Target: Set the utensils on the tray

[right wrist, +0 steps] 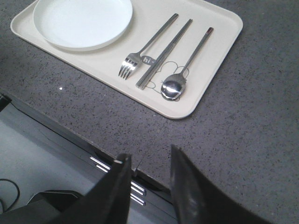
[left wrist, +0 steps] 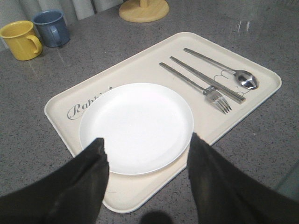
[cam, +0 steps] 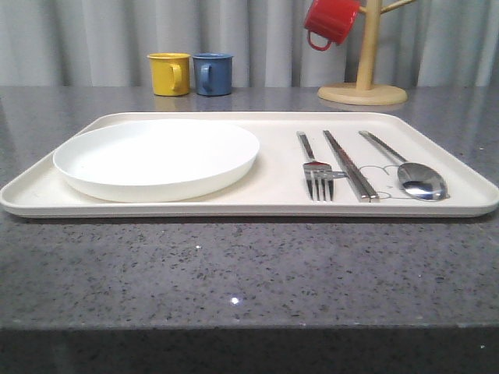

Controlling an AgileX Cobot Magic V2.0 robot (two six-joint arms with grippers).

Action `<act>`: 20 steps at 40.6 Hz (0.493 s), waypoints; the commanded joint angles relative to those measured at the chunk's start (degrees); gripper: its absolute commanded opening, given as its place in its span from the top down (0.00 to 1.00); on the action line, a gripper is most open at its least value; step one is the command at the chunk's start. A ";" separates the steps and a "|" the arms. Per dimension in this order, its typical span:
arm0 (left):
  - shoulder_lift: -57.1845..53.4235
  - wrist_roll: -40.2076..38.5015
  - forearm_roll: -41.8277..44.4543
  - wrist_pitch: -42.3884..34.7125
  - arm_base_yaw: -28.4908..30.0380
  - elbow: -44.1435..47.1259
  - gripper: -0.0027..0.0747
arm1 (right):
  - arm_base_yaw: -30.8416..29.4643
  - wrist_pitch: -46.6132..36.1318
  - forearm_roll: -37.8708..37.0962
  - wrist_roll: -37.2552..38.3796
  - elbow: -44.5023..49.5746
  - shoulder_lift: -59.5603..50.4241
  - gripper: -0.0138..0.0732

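The cream tray lies on the grey counter. On its right half rest the silver fork, the chopsticks and the spoon, side by side. My left gripper hangs open above the tray's near-left corner, with nothing between its fingers. My right gripper is open and empty above the counter's front edge, short of the tray.
A round white plate fills the tray's left half. Behind the tray stand a yellow mug, a blue mug and a wooden mug tree holding a red mug.
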 commanded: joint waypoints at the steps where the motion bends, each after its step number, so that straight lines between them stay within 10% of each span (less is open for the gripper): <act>1: -0.08 -0.54 -0.89 -4.49 -0.42 -1.56 0.49 | 0.05 -7.14 -0.22 -0.62 1.66 -2.48 0.56; 14: -0.08 -0.54 -0.89 -4.86 -0.42 -1.56 0.50 | 0.05 -11.70 2.12 -0.62 5.16 -4.04 0.58; 20: -0.08 -0.54 -0.89 -4.50 -0.42 -1.56 0.75 | 0.05 -14.57 2.94 -0.62 6.49 -4.04 0.83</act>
